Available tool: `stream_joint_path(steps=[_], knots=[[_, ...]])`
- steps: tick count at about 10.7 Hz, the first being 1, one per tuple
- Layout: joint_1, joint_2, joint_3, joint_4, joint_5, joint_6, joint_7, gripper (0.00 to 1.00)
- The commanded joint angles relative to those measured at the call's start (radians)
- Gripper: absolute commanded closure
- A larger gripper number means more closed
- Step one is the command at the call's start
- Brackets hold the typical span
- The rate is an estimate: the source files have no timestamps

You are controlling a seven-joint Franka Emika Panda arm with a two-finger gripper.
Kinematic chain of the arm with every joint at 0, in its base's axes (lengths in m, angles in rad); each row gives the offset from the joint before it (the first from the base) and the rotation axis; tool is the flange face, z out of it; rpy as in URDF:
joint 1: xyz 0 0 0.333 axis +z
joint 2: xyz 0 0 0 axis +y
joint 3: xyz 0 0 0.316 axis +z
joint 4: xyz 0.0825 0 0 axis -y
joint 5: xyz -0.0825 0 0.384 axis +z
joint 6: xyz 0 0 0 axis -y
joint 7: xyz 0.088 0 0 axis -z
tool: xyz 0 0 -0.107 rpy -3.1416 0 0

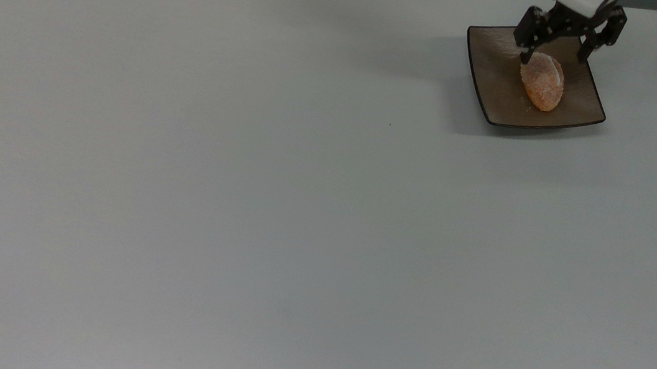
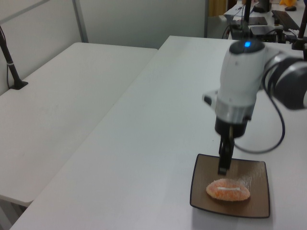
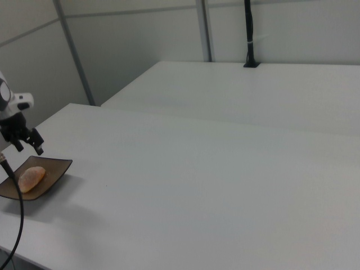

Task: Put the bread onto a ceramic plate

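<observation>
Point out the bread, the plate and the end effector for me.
bread (image 1: 542, 82), top view, middle of its sugary top.
ceramic plate (image 1: 494, 73), top view, bare inner surface.
end effector (image 1: 559, 51), top view, midway between its open fingertips.

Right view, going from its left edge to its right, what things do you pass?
The gripper raised with its fingers open → the bread lying on the ceramic plate → a long bare stretch of the white table → the black post standing on the far table.
</observation>
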Motion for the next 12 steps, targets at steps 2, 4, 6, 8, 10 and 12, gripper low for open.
stream_joint_path(steps=[2,4,6,8,10,12], knots=[[-0.109,-0.19,-0.006,0.036,0.01,-0.209,0.023,0.0],[-0.186,-0.261,-0.014,0.058,0.086,-0.281,0.015,0.0],[-0.218,-0.304,-0.07,0.084,0.123,-0.378,0.006,0.0],[-0.24,-0.321,-0.136,0.102,0.13,-0.421,-0.03,0.0],[-0.275,-0.333,-0.187,0.101,0.133,-0.438,-0.085,0.0],[-0.295,-0.335,-0.241,0.098,0.154,-0.447,-0.18,0.0]])
